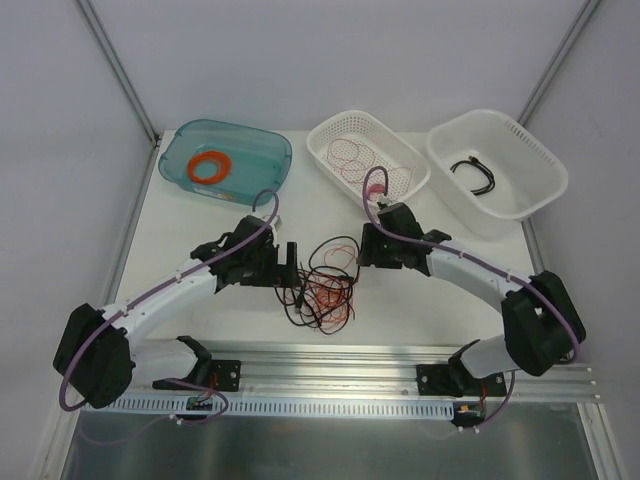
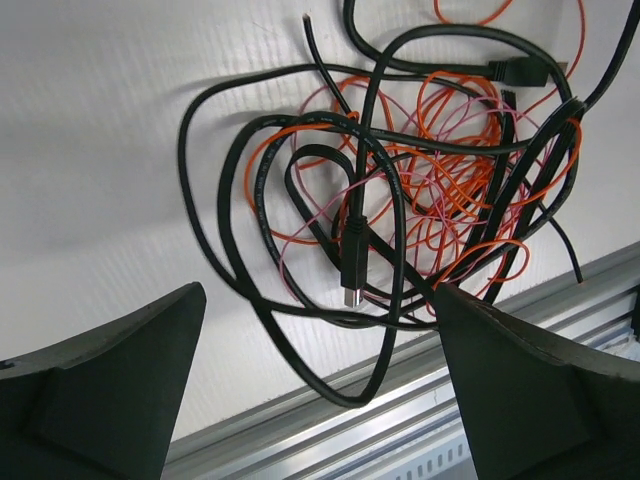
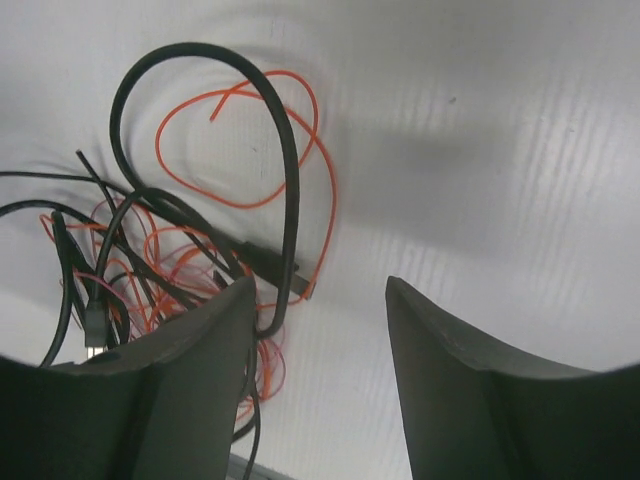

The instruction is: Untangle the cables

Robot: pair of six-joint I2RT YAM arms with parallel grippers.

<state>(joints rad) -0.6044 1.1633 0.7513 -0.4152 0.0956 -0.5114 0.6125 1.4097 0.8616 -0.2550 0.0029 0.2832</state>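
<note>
The cables (image 1: 322, 285) are lying in 1 knot at the middle of the table (image 1: 200, 215), near its front rail (image 1: 380, 355), between the 2 grippers. Black, orange and thin pink strands are looping through each other there, so most of the work looks to be left. Some sorting seems done: red wires (image 1: 355, 158) are sitting in the middle basket (image 1: 322, 135), 1 black cable (image 1: 478, 175) in the right basket (image 1: 540, 160), and an orange ring (image 1: 210, 166) in the teal bin (image 1: 270, 150).

The left gripper (image 2: 318, 292) is hovering over the knot with its fingers spread wide, holding nothing. The right gripper (image 3: 318, 290) is standing at the knot's far right edge, fingers apart too, with bare table showing between them. A black strand is running just beside 1 finger, not pinched.

The top view is giving the layout and the 3 containers, which neither wrist view is showing. The left wrist view is showing the crossings closely: a black plug (image 2: 352, 270) is lying mid-heap, with orange coils packed to its right. The right wrist view is showing a loose orange loop (image 3: 325, 200) and a black arch (image 3: 190, 50) lying outside the heap, likely the easiest strands to draw out.
</note>
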